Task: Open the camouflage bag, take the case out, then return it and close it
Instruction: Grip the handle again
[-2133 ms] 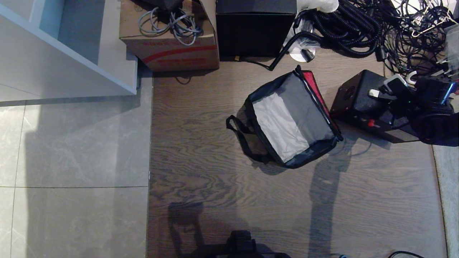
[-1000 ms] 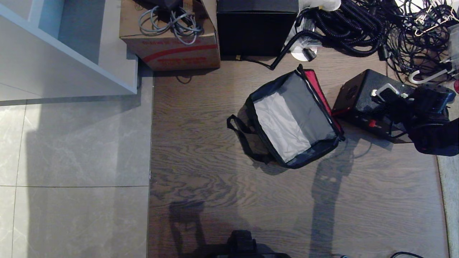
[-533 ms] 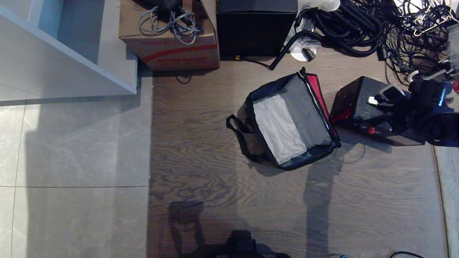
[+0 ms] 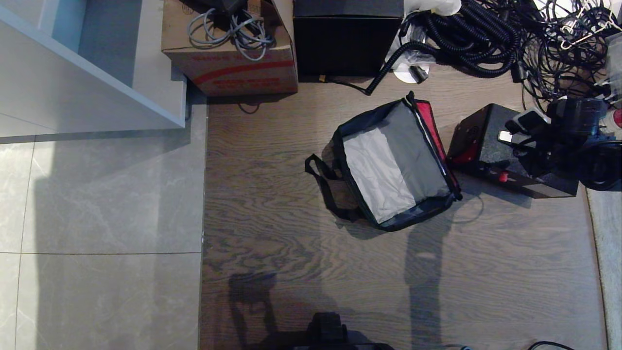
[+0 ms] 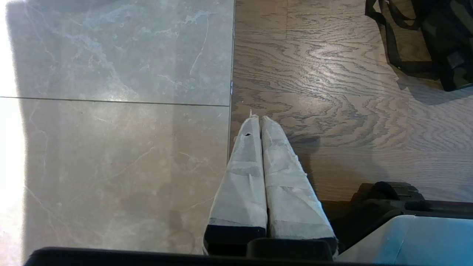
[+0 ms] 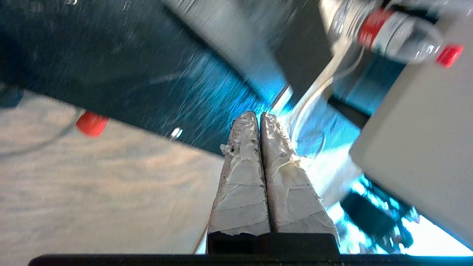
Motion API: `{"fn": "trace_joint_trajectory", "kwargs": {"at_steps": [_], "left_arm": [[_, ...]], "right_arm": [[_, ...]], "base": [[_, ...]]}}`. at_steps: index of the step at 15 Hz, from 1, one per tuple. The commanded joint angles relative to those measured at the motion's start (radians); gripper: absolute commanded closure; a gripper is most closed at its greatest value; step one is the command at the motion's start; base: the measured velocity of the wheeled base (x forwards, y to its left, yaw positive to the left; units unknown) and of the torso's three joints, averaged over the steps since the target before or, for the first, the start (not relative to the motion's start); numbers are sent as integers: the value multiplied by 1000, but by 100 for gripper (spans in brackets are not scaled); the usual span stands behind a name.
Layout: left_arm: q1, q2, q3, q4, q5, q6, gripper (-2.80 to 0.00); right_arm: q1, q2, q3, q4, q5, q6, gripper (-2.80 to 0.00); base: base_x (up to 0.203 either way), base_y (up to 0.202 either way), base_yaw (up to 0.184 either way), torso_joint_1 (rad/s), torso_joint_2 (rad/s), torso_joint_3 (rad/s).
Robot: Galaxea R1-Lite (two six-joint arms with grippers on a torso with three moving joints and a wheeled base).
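The camouflage bag point(image 4: 396, 163) sits open on the wooden floor point(image 4: 291, 262). The black case point(image 4: 491, 146) lies just right of it, with the right gripper point(image 6: 260, 117) closed above it. The left gripper point(image 5: 259, 120) hangs closed, well above the floor.

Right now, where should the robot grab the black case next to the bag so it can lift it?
Best by the handle on top of the case, coming down from above. The case sits upright on the floor right of the open bag, so its sides are broad and flat, while the handle is a narrow bar on top. The right gripper is shut above the case.
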Motion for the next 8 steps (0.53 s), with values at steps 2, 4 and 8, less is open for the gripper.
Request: {"fn": "trace_joint_trajectory", "kwargs": {"at_steps": [2, 4, 8], "left_arm": [[0, 0, 0, 0, 1, 0, 0], [0, 0, 0, 0, 1, 0, 0], [0, 0, 0, 0, 1, 0, 0]], "right_arm": [[-51, -15, 36, -113, 81, -100, 0], [-139, -15, 57, -196, 189, -244, 0], [-257, 37, 15, -213, 262, -227, 0]], "base": [[0, 0, 0, 0, 0, 0], [0, 0, 0, 0, 0, 0], [0, 0, 0, 0, 0, 0]]}}
